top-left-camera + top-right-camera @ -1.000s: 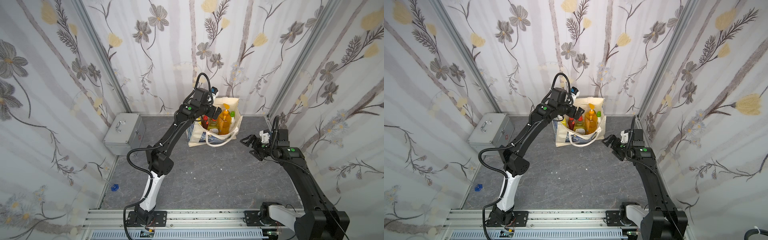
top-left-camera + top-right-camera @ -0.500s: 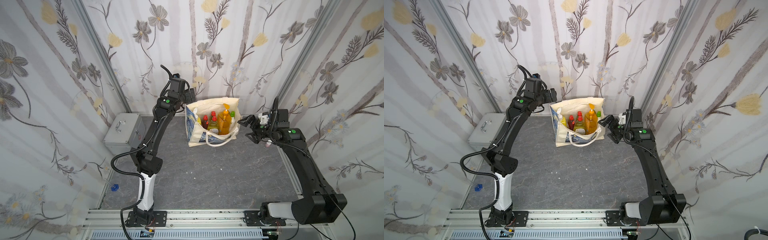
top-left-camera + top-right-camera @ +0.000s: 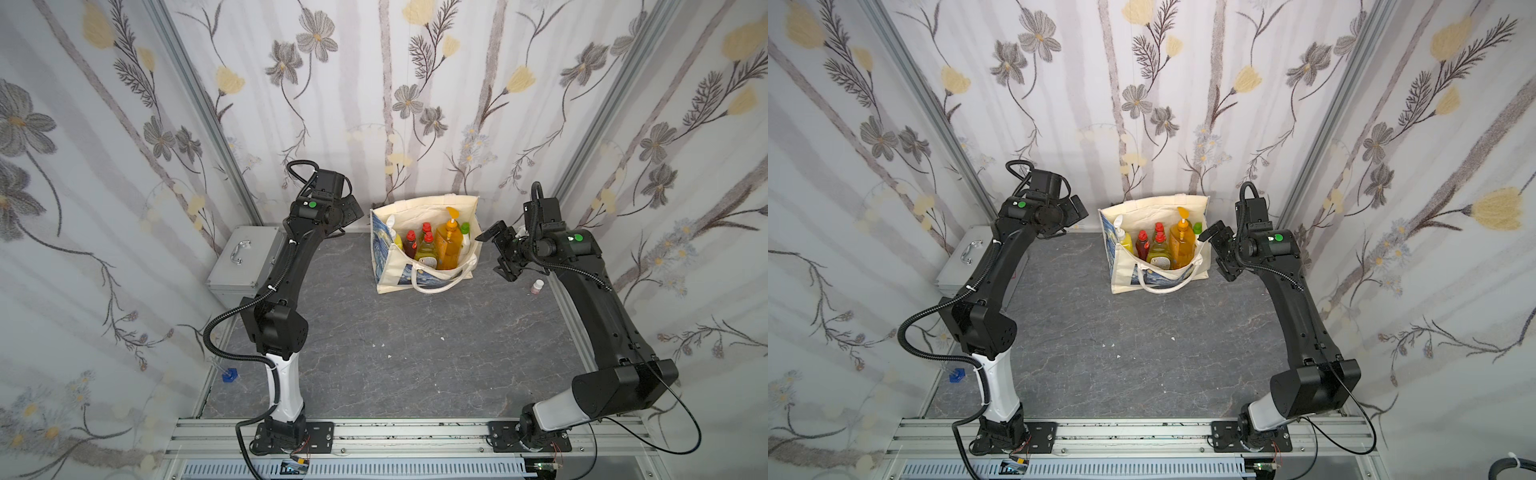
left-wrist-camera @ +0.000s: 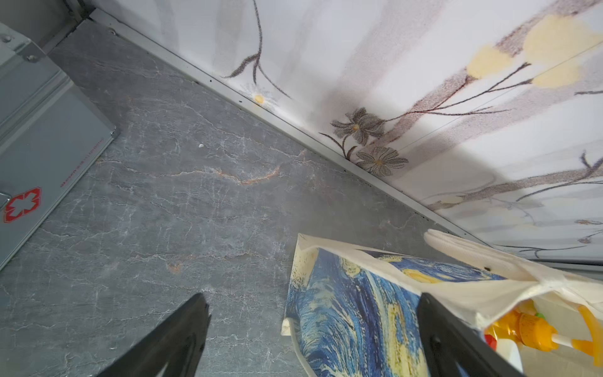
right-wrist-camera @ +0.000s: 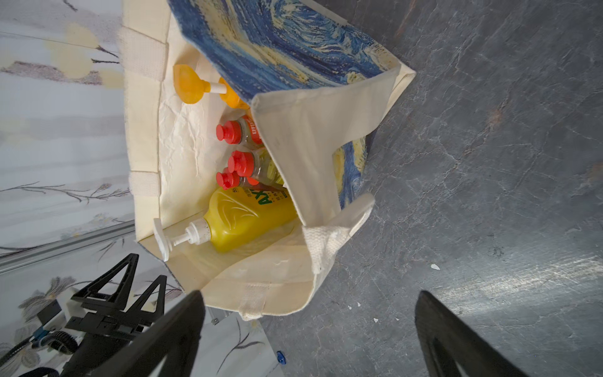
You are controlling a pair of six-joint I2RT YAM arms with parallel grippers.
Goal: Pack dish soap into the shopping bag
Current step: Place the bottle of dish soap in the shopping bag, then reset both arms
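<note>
The shopping bag (image 3: 424, 266) (image 3: 1156, 272) stands open against the back wall, cream canvas with blue-and-yellow panels. Upright inside it are dish soap bottles: a yellow one with a white pump (image 3: 395, 238) (image 5: 241, 215), an orange one with an orange pump (image 3: 449, 243), a dark red one (image 3: 410, 246), a yellow-green one with a red cap (image 3: 427, 249) and a white one with a green cap (image 3: 465, 235). My left gripper (image 3: 354, 207) (image 4: 311, 297) hovers open just left of the bag (image 4: 359, 320). Just right of the bag (image 5: 313, 147), my right gripper (image 3: 498, 253) (image 5: 309, 293) is open and empty.
A silver metal case (image 3: 245, 259) sits at the back left, close under my left arm. A tiny pink white-capped bottle (image 3: 537, 286) stands on the floor by the right wall, beneath my right arm. A small blue object (image 3: 228, 375) lies at the left edge.
My left gripper has moved away from over the bag and swung to its left side. My right gripper has moved back and up to the bag's right side.
</note>
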